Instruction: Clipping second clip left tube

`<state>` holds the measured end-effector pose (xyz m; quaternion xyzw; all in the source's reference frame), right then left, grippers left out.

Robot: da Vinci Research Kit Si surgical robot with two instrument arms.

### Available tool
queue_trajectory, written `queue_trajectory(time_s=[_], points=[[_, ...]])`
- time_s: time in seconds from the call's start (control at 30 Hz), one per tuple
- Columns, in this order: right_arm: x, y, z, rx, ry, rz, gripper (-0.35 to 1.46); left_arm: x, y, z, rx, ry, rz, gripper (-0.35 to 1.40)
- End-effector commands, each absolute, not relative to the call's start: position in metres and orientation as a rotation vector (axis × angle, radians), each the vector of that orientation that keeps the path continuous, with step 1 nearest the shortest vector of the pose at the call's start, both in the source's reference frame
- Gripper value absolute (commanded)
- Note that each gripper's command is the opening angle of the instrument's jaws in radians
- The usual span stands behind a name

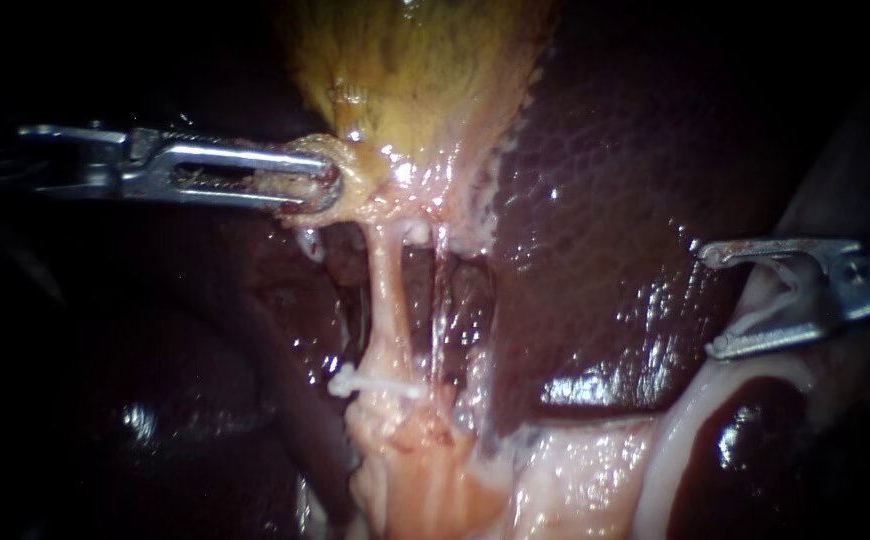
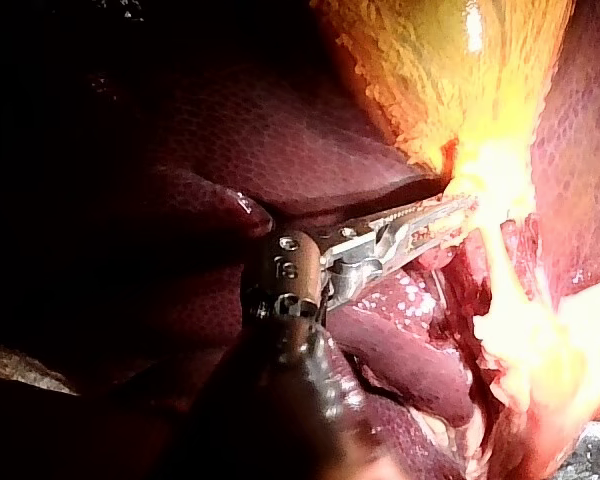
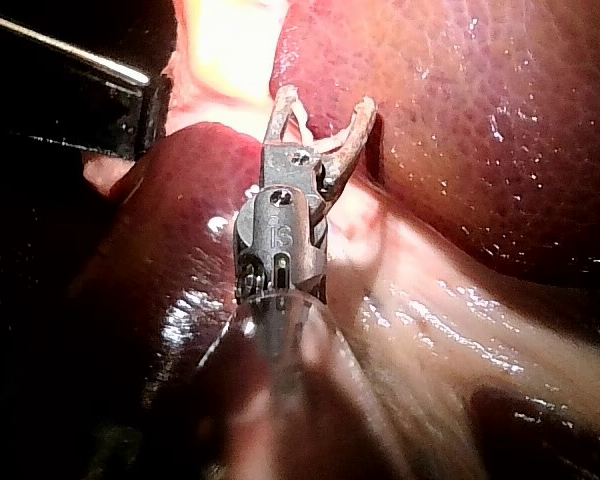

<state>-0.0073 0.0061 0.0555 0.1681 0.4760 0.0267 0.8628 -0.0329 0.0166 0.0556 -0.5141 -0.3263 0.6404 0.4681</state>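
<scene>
— At the tip of our left instrument (image 1: pixel 325 186), what do we hold?
— The gallbladder (image 1: pixel 405 85), jaws clamped. Our right instrument (image 1: pixel 711 301) carries a loaded clip (image 1: pixel 770 290) between wide jaws, well apart from the left tube (image 1: pixel 387 290), which bears one white clip (image 1: pixel 370 383).

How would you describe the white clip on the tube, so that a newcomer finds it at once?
From the yellow gallbladder, follow the thicker left tube downward. Near its lower end a small white clip lies across it. The only other clip sits in the right instrument's jaws, far from the tubes.
</scene>
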Motion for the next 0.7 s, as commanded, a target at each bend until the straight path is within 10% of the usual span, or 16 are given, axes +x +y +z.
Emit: queue_trajectory(time_s=[0.03,0.7], points=[[-0.0073,0.0061,0.0556,0.352,0.998,0.056,0.50,-0.0325,0.0167,0.0552,-1.262,-0.807,1.570,-0.35],[-0.0071,0.0063,0.0551,0.371,1.025,0.057,0.50,-0.0257,0.0192,0.0505,-1.266,-0.783,1.518,-0.35]])
